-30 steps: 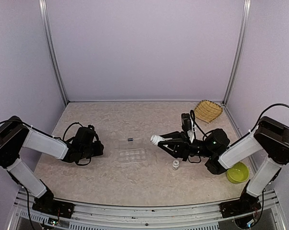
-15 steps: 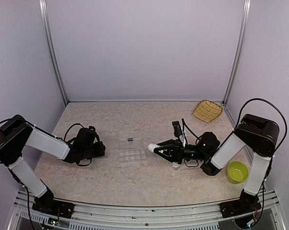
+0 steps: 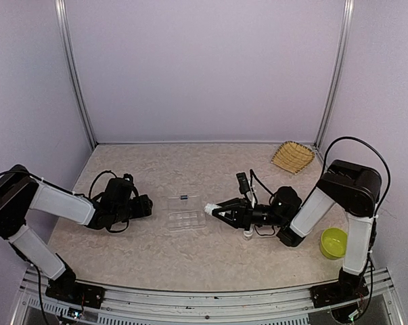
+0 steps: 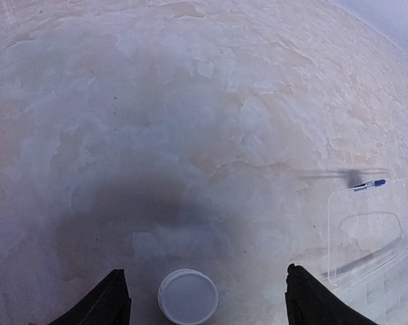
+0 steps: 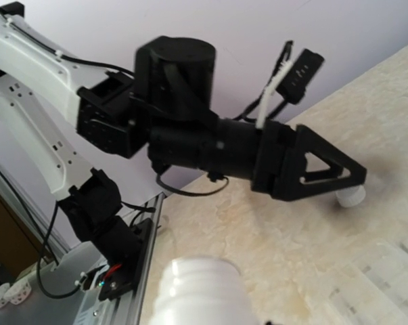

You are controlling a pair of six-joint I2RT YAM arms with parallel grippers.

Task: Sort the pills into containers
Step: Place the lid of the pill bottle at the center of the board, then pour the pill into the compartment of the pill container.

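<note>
The containers are one flat clear compartment box (image 3: 187, 219) with its lid open, at the table's middle; it also shows in the left wrist view (image 4: 374, 252). My right gripper (image 3: 222, 210) is shut on a tilted, uncapped white bottle (image 5: 199, 292), whose mouth (image 3: 209, 208) is at the box's right edge. My left gripper (image 4: 204, 271) stands open, low over the table left of the box. A white cap (image 4: 187, 296) lies on the table between its fingers (image 4: 110, 301), touching neither. No pills show in any view.
A small white bottle (image 3: 248, 233) stands just under the right gripper. A blue latch is on the back edge of the box's open lid. A woven basket (image 3: 293, 156) sits at the back right and a lime-green bowl (image 3: 333, 243) at the front right.
My left gripper has opened and moved slightly right, leaving the cap on the table. My right arm has carried the bottle left and down to the box's edge.
</note>
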